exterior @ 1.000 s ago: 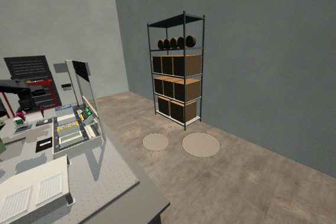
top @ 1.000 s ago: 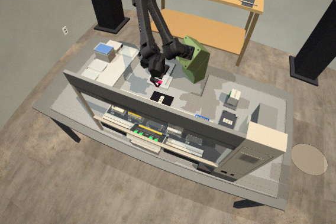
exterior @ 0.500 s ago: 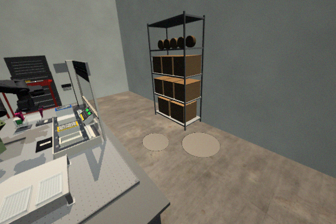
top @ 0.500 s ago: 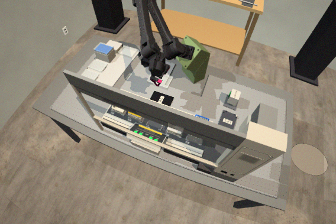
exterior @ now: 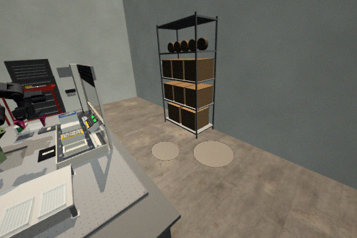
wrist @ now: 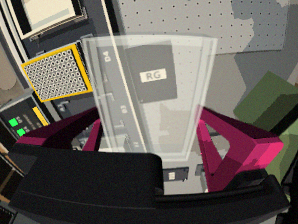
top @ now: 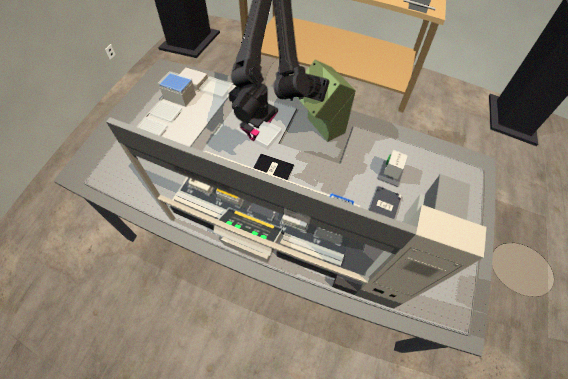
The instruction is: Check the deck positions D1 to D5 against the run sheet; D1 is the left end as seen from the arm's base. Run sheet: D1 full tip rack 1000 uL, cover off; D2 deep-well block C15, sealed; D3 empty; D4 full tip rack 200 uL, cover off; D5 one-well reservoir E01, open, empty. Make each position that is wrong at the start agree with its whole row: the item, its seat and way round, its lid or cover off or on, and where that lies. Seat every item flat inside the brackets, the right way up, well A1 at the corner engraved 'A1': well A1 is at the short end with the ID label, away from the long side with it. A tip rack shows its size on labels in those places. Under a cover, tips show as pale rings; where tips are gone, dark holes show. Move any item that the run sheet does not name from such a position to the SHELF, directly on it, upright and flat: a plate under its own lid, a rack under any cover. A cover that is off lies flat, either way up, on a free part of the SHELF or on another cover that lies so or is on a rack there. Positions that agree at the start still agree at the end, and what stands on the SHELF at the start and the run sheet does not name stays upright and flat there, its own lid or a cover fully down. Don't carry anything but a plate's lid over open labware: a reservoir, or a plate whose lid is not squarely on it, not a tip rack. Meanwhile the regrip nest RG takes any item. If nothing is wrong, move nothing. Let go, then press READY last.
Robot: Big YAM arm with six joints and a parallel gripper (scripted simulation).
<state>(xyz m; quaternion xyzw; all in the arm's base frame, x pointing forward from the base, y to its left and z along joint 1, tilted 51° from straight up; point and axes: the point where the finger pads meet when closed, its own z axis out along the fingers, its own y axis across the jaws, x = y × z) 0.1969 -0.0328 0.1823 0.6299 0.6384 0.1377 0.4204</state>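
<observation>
My gripper [wrist: 149, 109] is shut on a clear cover [wrist: 152, 90], with one magenta finger on each of its long sides. I hold it in the air over the table, above the black regrip nest marked RG. In the top view the gripper [top: 252, 132] and the cover [top: 267, 135] hang between the white shelf [top: 182, 115] and the nest [top: 277, 168]. The deck lies at the left in the wrist view: an open pale reservoir at D5 [wrist: 47, 4] and a yellow-framed tip rack with no cover [wrist: 56, 76] beside it.
A blue-topped rack [top: 176, 87] and flat pale covers [top: 162, 112] lie on the shelf. The arm's green base block [top: 330, 100] stands to the right. A grey screen [top: 260, 188] spans the table in front of the deck. A panel with green lights [wrist: 16, 125] sits by the deck.
</observation>
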